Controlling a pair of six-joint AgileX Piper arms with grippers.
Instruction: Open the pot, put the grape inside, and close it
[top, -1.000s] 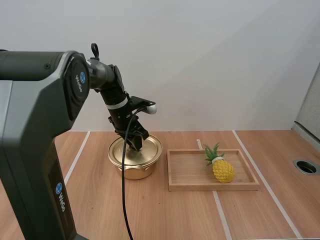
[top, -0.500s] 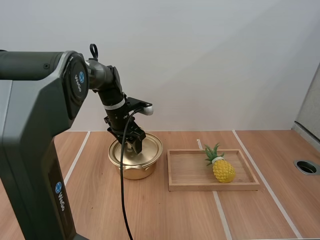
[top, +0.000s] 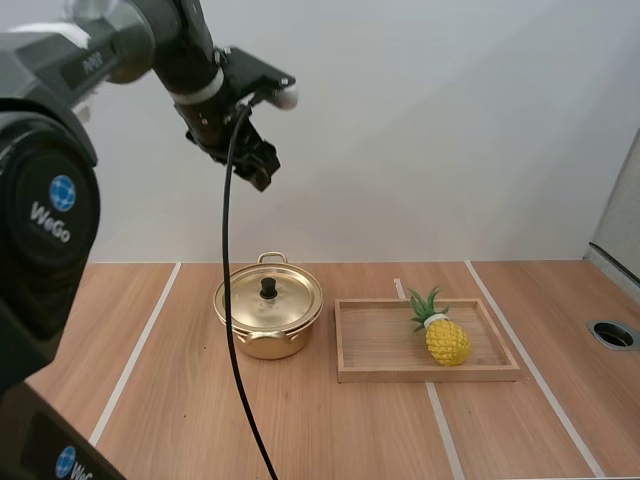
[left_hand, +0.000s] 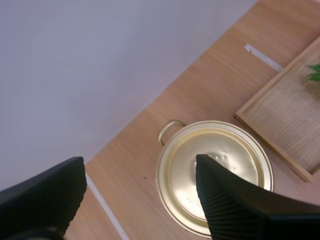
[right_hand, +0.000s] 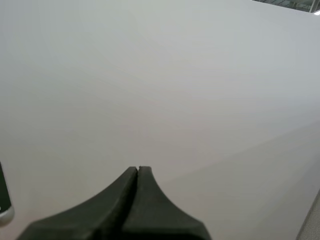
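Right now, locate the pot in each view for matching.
High view: pot on the table, left of the wooden tray.
Left wrist view: pot under the open left gripper, beside the tray.
Right wrist view: right gripper faces the wall.
Shared landmark: the tray.

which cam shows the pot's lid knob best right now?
High view: the pot stands whole, lid on, black knob plain at its centre. The left wrist view looks down on the lid, but a finger of the open left gripper covers part; no knob discernible. The right wrist view faces the wall.
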